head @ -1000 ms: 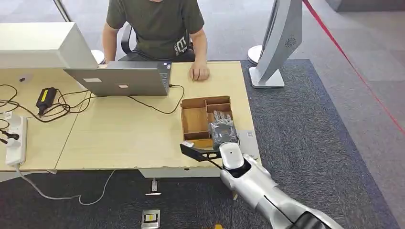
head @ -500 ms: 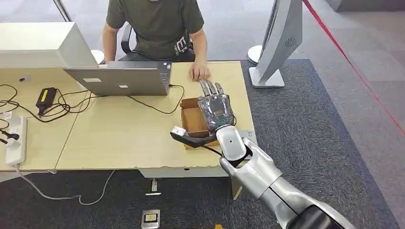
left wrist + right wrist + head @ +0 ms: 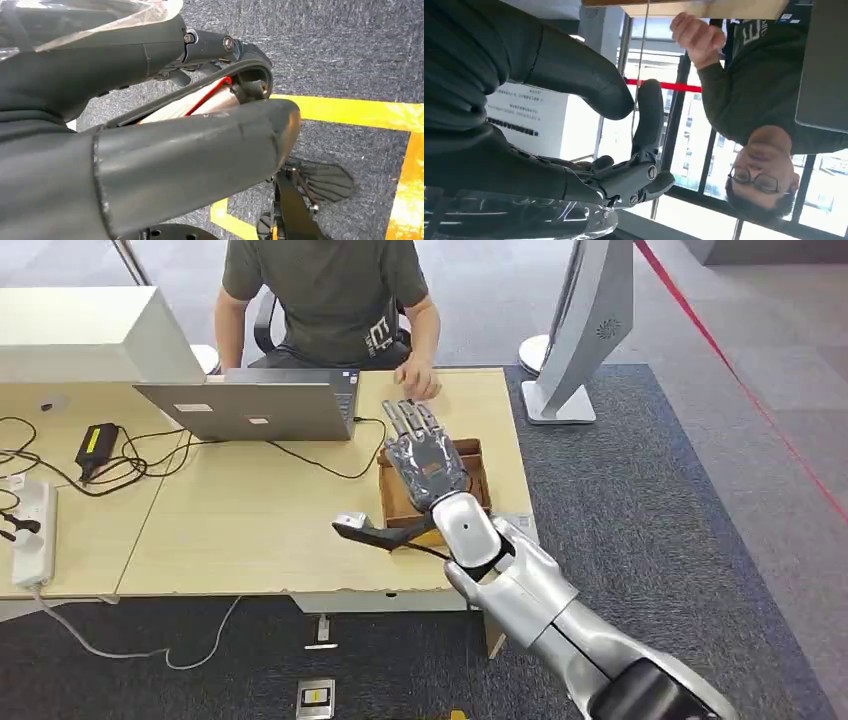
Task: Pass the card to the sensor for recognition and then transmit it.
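The right hand, thumb and index finger pinching a thin card, hovers over the wooden box on the bench, reaching toward the person's hand.

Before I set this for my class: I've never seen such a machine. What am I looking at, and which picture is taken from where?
It is a two-legged robot with silver arms. The wide picture comes from its head, looking down at a table. The other two come from cameras at its wrists and are turned, so they look odd. On the table lie a laptop, cables, a power strip and a wooden box. A person sits opposite. The right robot hand reaches above the box, fingers stretched towards the person; it holds a card. The left robot hand hangs over the floor.
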{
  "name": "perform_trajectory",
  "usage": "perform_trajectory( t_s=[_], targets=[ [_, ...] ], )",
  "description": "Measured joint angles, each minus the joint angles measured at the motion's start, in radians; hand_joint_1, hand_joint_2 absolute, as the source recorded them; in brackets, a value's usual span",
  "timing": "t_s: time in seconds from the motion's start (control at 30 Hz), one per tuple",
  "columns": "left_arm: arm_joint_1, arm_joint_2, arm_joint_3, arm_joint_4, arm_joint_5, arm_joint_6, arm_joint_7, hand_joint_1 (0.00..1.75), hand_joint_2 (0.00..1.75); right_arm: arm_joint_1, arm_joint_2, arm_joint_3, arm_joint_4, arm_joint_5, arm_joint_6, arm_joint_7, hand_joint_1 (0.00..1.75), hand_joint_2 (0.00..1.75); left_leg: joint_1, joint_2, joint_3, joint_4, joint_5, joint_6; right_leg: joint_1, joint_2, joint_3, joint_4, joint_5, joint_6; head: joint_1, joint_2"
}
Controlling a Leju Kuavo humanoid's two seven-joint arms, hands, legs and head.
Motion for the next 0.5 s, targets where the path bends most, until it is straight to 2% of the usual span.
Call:
perform_trajectory(
  t_s=[0.37,0.5],
  targets=[
    [0.0,0.001,0.0,0.0,0.017,-0.011,0.01,0.0,0.0,-0.08,0.052,0.019,0.121,-0.024,-0.003,0.007,1.75,1.75,0.0,0.0,-0.001,0.0,0.0,0.0,0.0,0.0,-0.001,0.0,0.0,0.0,0.0,0.0],
    [0.001,0.002,0.0,0.0,0.033,-0.005,0.015,0.0,0.0,-0.143,0.082,0.028,0.18,-0.035,0.042,0.038,1.75,1.75,0.0,0.0,0.0,0.0,0.0,0.0,0.0,0.0,0.0,0.0,0.0,0.0,0.0,0.0]
  ],
)
